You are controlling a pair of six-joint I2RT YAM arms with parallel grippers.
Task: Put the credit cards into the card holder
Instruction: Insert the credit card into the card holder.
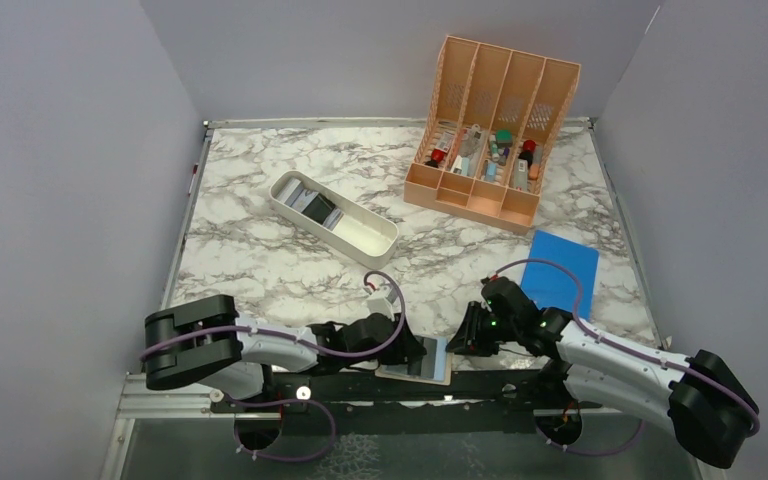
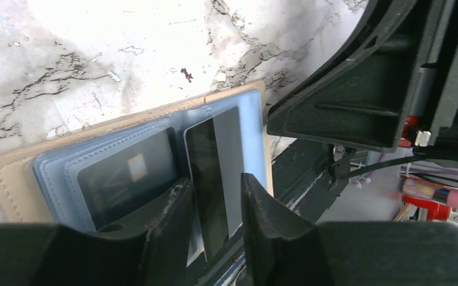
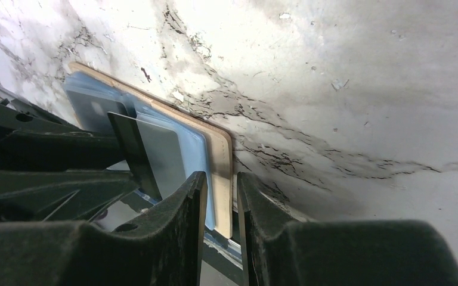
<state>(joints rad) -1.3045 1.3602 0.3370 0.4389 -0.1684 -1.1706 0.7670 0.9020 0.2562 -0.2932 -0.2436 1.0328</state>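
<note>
The card holder (image 1: 422, 360) lies open at the table's near edge, tan rim, blue-grey pockets. It also shows in the left wrist view (image 2: 12, 179) and in the right wrist view (image 3: 219, 155). A dark credit card (image 2: 128, 176) sits in its left pocket. A second credit card (image 2: 214, 161), grey with a black stripe, lies partly in the right pocket and sticks out at the near end; it also shows in the right wrist view (image 3: 155, 155). My left gripper (image 2: 217, 196) stands over this card, jaws a little apart. My right gripper (image 3: 222, 190) is partly open over the holder's tan edge.
A long white tray (image 1: 334, 218) with more cards stands at mid-left. A peach slotted organizer (image 1: 490, 135) stands at the back right. A flat bright-blue rectangle (image 1: 560, 270) lies right of centre. The black frame rail (image 1: 360, 385) runs just below the holder.
</note>
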